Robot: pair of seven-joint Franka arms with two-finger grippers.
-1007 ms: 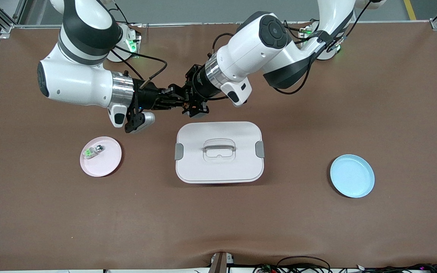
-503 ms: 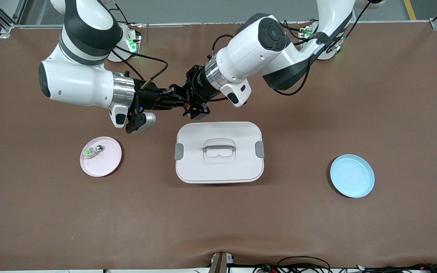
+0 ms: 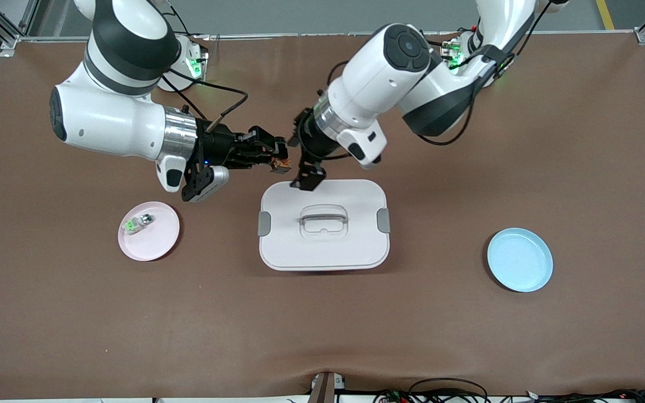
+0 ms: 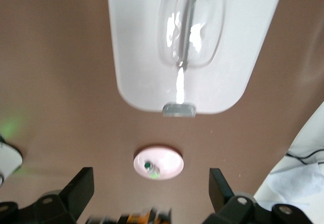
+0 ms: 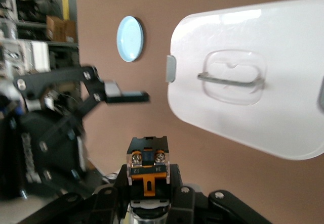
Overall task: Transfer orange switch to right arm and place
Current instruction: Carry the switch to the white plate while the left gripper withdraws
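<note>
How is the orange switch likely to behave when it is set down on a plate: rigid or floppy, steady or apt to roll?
The orange switch, shut in the right pincer, looks boxy with hard edges, so probably rigid. Its flat faces suggest it would sit steady, not roll. Being tiny beside the pink plate, it is likely light and easily nudged.

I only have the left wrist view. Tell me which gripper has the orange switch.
Observer: The right gripper is shut on the orange switch, over the table beside the white lidded box.
Operator: Confirm the left gripper is off it.
Observer: The front view shows a gap between the open left gripper and the switch.
Operator: Name any plate I can't see.
Observer: A light blue plate lies toward the left arm's end of the table.
</note>
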